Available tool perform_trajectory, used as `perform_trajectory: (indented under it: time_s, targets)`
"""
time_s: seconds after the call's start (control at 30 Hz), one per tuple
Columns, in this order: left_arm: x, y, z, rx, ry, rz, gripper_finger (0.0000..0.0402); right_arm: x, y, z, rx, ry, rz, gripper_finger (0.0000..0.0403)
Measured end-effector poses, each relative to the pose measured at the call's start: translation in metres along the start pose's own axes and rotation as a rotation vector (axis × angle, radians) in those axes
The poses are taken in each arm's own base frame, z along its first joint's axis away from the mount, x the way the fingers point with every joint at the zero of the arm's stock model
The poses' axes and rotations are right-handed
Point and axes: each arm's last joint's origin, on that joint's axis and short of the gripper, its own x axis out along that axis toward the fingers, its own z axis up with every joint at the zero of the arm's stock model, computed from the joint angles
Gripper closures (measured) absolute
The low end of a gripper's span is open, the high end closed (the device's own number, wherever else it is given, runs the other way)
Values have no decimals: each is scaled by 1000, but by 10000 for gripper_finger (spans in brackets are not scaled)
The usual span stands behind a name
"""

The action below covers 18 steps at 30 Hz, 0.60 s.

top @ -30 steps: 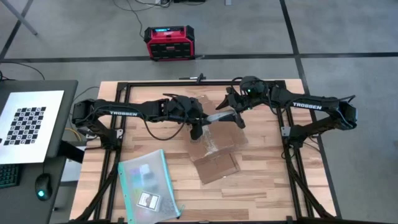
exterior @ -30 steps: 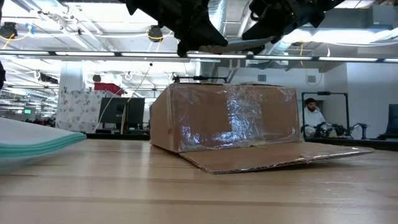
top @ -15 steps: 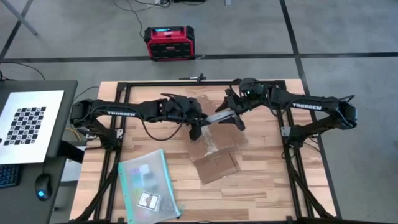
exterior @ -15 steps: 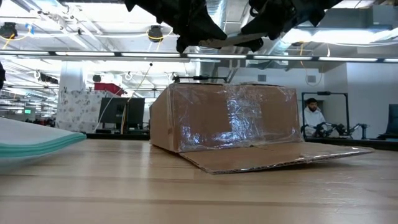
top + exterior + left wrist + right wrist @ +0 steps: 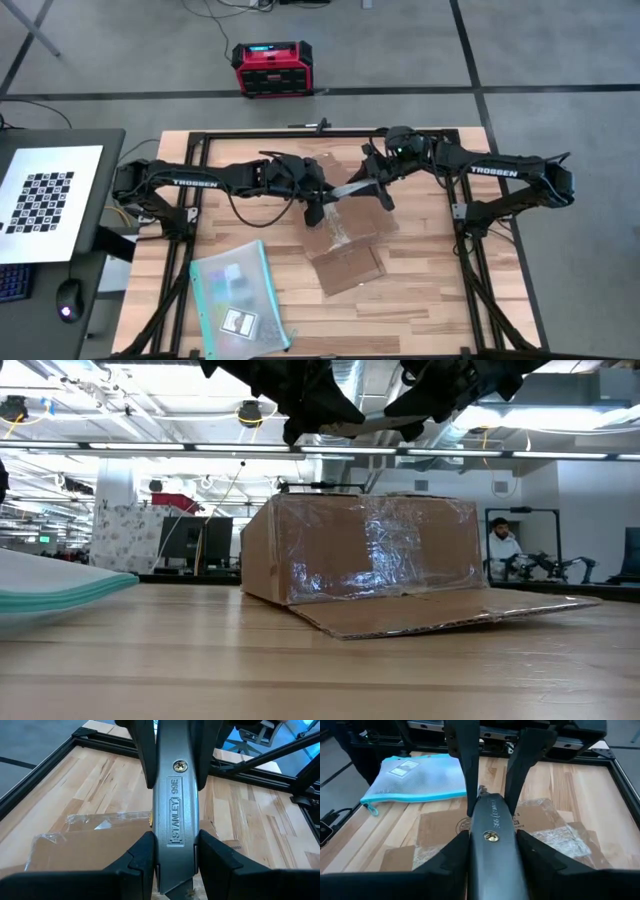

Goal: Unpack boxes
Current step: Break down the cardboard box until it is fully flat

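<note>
- The utility knife (image 5: 347,188), a grey metal tool marked Stanley, hangs in the air between the two arms, above the far part of the cardboard box (image 5: 343,228).
- Left gripper (image 5: 318,192): its fingers (image 5: 142,855) are clamped on one end of the knife handle, as the left wrist view shows.
- Right gripper (image 5: 377,183): its fingers (image 5: 451,855) sit against both sides of the other end of the handle in the right wrist view. Contact is visible; whether this grip is firm cannot be told.
- Knife long axis: it runs roughly left to right across the table, from one gripper to the other, rising slightly toward the right gripper in the low view.
- Box position: it stands near the middle of the table (image 5: 420,300), directly below both grippers and a little nearer the back edge. One flap (image 5: 348,268) lies flat on the wood toward the front; the near side carries shiny clear tape (image 5: 385,550).
- Key relation: the box lies straight down from the knife, with clear air between tool and box top in the low view.
- Judgement: the two grippers are about equally near the box; the arm that keeps the knife will need to tip the blade end downward to reach the tape.
- The teal-edged pouch (image 5: 240,295) lies well apart, at the front left.
</note>
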Motion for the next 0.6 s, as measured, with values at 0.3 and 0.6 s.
perform_trajectory:
  time_s: [0.3, 0.6]
  targets:
    - [0, 0, -1, -5, 6, 2, 297, -3, -3, -3, 16, 20, -9, 282]
    - [-9, 15, -16, -15, 201, 122, 154, -43, 10, -2, 97, 183, -197, 282]
